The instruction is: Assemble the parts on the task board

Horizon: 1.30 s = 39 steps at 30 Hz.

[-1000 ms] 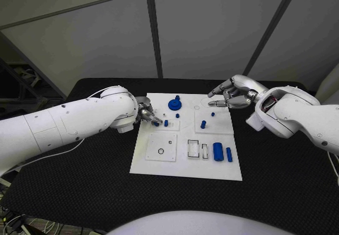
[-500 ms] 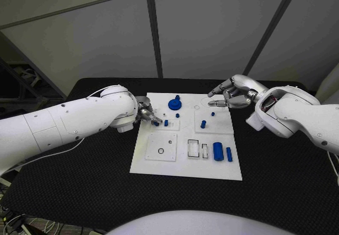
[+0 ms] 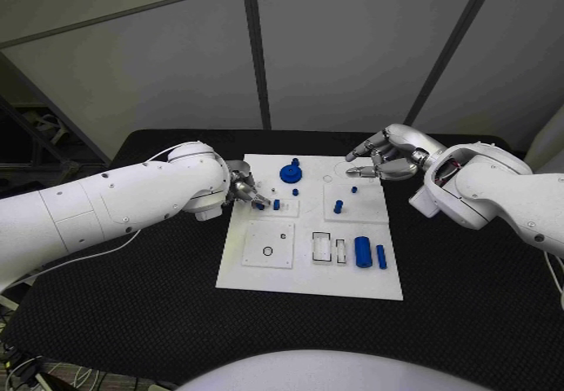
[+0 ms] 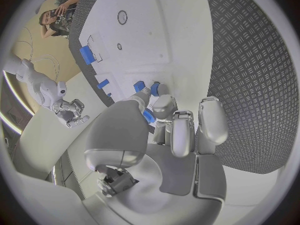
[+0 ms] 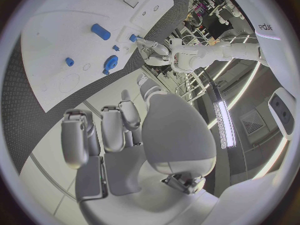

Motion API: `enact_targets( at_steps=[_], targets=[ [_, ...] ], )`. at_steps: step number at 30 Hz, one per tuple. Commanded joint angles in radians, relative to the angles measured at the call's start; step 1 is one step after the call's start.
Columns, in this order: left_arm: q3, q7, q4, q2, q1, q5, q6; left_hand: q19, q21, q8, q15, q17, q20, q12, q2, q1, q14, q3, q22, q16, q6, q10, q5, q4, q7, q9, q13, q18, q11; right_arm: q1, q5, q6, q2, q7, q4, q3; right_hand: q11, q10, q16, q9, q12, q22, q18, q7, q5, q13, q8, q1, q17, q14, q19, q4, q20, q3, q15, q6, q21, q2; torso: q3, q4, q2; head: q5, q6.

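Over task board (image 3: 308,269) — left hand (image 3: 244,192) pinching blue part (image 3: 258,205); right hand (image 3: 385,160) curled, empty

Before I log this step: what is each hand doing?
Left hand: fingers pinch a small blue part at the task board.
Right hand: fingers curled, holding nothing.
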Motion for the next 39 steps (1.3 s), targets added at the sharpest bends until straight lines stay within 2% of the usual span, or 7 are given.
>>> enact_targets(
  at_steps=[1, 28, 39],
  targets=[
    [0.001, -0.002, 0.003, 0.000, 0.001, 0.001, 0.006, 0.005, 0.002, 0.006, -0.006, 0.190, -0.002, 0.006, -0.002, 0.006, 0.088, 0.000, 0.001, 0.006, 0.009, 0.067, -0.003, 0.006, 0.000, 0.002, 0.082, 0.023, -0.006, 0.002, 0.000, 0.006, 0.001, 0.005, 0.000, 0.001, 0.000, -0.004, -0.004, 0.001, -0.003, 0.179, 0.008, -0.001, 0.004, -0.001, 0.000, -0.005, -0.001, 0.027, 0.049, 0.008, -0.003, 0.000, -0.001, 0.003, -0.007, 0.006, 0.0003, -0.0001, 0.000, 0.000, 0.000],
    [0.004, -0.002, 0.004, 0.002, 0.002, 0.001, 0.000, 0.005, 0.003, 0.007, -0.006, 0.191, -0.002, 0.008, -0.002, 0.012, 0.089, -0.002, 0.002, 0.007, 0.011, 0.067, -0.002, 0.015, -0.001, 0.005, 0.082, 0.022, -0.007, 0.002, 0.000, 0.005, 0.003, 0.007, -0.008, 0.001, 0.000, -0.004, -0.004, 0.001, -0.003, 0.179, 0.008, -0.001, 0.004, -0.001, 0.000, -0.005, -0.001, 0.027, 0.049, 0.008, -0.003, 0.000, -0.001, 0.003, -0.007, 0.006, 0.0004, -0.0003, 0.000, 0.000, 0.002],
    [0.009, -0.006, 0.008, 0.001, 0.004, 0.001, 0.006, 0.005, 0.003, 0.007, -0.006, 0.191, -0.002, 0.009, -0.002, 0.015, 0.089, -0.002, 0.002, 0.007, 0.011, 0.067, -0.002, 0.016, -0.001, 0.006, 0.083, 0.022, -0.007, 0.002, 0.000, 0.007, 0.003, 0.006, -0.008, 0.001, 0.001, -0.003, -0.007, 0.002, -0.002, 0.178, 0.008, 0.000, 0.004, -0.001, 0.000, -0.006, -0.002, 0.028, 0.049, 0.011, -0.004, -0.001, -0.001, 0.002, -0.007, 0.006, 0.0006, -0.0007, 0.000, 0.000, 0.001]
  ],
)
